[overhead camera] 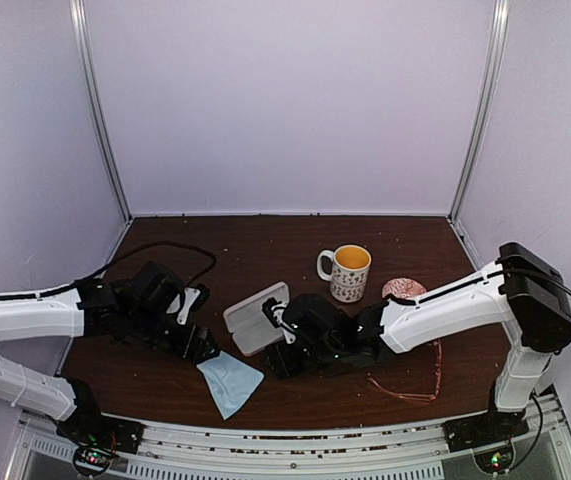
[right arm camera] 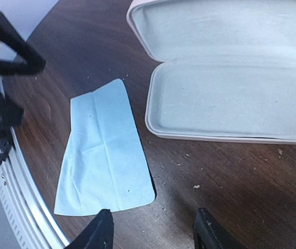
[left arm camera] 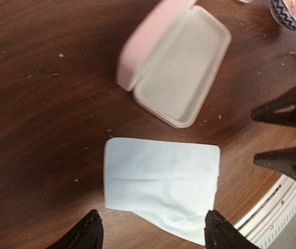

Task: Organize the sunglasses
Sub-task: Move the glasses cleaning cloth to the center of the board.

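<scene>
Top external view shows your thin reddish-pink wire-frame sunglasses (overhead camera: 407, 388) lying on the dark table (overhead camera: 265, 240) near the right arm's base, well apart from the open pink oblong case (overhead camera: 255, 318). Left claw (left arm camera: 153, 233) and right claw (right arm camera: 155, 233) hang spread, empty, near the light blue cloth (right arm camera: 103, 161). Pinching those slim temples carelessly could bend them.

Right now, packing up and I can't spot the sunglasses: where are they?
Top view: sunglasses lie at the table's front right, beside the right arm, right of the open pink case.
</scene>
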`<state>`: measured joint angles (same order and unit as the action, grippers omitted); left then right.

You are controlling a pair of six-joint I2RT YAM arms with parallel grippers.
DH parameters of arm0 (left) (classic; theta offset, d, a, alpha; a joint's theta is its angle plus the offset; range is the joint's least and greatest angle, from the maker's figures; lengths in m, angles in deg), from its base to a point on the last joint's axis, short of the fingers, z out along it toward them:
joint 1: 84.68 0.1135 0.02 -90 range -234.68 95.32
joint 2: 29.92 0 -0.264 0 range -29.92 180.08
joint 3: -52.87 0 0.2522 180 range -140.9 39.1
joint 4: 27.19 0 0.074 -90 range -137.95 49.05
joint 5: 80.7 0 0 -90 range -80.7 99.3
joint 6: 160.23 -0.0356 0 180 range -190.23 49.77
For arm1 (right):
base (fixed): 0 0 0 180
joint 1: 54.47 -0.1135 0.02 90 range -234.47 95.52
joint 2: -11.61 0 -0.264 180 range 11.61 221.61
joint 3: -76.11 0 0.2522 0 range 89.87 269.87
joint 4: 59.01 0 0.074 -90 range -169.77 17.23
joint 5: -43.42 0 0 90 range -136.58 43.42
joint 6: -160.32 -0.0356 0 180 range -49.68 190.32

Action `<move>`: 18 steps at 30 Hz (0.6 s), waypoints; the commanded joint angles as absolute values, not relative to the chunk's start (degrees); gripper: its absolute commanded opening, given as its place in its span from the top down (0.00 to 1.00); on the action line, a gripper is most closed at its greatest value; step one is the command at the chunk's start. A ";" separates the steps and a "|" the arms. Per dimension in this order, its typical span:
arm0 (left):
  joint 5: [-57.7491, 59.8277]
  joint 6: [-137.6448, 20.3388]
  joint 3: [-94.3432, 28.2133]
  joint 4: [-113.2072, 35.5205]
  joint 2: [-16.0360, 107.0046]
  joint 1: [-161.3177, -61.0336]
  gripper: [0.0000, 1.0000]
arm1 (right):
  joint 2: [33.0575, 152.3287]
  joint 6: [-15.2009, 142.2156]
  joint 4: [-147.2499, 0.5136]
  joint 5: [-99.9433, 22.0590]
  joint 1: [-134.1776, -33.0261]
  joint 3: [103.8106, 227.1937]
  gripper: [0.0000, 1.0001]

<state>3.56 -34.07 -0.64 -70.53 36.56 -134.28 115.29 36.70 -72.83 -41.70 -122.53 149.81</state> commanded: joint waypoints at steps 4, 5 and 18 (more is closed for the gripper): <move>8.07 -34.62 2.08 -66.32 33.66 -126.89 0.29 | 122.14 40.94 -86.67 -46.54 -126.08 160.90 0.49; 8.33 -34.96 1.66 -66.22 34.12 -126.81 0.29 | 122.99 41.23 -87.97 -46.76 -126.34 162.18 0.50; 7.62 -36.36 1.23 -64.29 36.70 -126.78 0.28 | 129.55 42.83 -95.29 -47.52 -127.33 169.96 0.57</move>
